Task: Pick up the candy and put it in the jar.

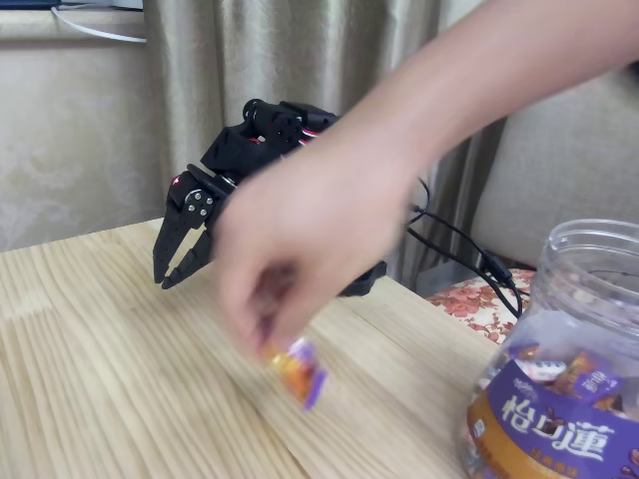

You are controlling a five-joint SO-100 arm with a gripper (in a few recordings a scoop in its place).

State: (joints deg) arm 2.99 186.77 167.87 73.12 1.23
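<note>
A person's hand (300, 249) holds the candy (298, 370) just above the surface (100, 379), left of the jar (564, 369). The arm's jaws (180, 269) hang slightly parted, empty. Best to wait until the hand clears.

candy (297, 371): 1 loose | jar (579, 299): 1 | hand (300, 249): 1 | pincer (172, 277): 1

Purple-orange candy (297, 371) blurred, clear labelled jar (562, 369) upright, open
</note>
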